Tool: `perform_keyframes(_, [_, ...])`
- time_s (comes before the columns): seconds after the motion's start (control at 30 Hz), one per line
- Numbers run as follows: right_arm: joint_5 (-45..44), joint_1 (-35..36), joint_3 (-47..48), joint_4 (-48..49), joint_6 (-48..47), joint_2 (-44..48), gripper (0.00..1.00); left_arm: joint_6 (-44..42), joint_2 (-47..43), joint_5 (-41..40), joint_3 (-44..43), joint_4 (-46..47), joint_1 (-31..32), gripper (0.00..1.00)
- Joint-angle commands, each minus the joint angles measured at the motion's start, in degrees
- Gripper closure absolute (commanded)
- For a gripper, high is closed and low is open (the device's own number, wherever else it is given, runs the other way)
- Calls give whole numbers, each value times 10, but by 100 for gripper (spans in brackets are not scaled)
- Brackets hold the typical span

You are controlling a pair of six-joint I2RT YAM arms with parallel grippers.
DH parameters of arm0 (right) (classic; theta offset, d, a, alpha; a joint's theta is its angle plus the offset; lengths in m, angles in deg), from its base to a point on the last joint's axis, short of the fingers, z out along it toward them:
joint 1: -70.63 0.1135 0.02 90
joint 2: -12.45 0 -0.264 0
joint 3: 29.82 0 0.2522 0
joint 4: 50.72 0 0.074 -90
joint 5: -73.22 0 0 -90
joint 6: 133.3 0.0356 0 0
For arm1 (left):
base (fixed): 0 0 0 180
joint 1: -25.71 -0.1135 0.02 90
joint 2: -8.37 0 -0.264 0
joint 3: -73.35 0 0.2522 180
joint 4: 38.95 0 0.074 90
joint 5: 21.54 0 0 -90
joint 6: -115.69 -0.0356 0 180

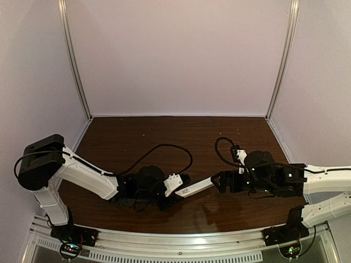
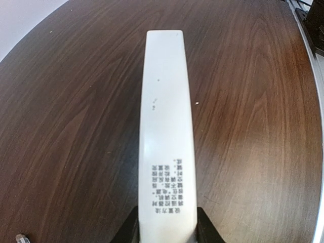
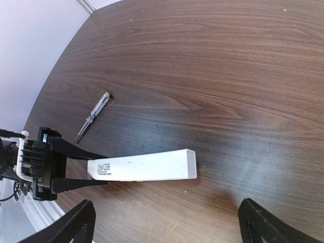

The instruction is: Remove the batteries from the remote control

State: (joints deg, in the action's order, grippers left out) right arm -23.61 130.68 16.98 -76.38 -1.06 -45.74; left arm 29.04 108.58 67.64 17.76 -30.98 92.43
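white remote control (image 3: 142, 167) clamped in left fingers (image 2: 207, 232); right fingers (image 3: 263, 223) apart near its free end.

The remote control (image 2: 166, 147) looked like smooth white plastic with a soft sheen — the black print on its back stood out sharply. The table (image 3: 228, 76) was dark wood-grain, smooth and faintly glossy, catching pale glare. The screwdriver (image 3: 94, 114) had a clear plastic handle and a bright metal shaft.
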Motion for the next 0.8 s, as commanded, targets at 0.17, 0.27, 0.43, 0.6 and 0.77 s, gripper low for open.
perform_keyframes(0.17, [14, 3, -1, -66, 40, -4, 0, -53, -8, 93, 7, 63, 2, 100])
perform_keyframes(0.27, [36, 2, -1, -60, 50, -16, 0, -63, 2, 121, 15, 87, 3, 100])
perform_keyframes(0.43, [66, 2, 30, -80, 52, -71, 0, -79, 11, 145, 16, 96, 3, 100])
perform_keyframes(0.6, [112, -5, 48, -67, 54, -120, 2, -91, 10, 159, 16, 93, 2, 100])
perform_keyframes(0.77, [150, -9, 56, -47, 51, -136, 7, -95, 11, 164, 17, 93, 3, 100])
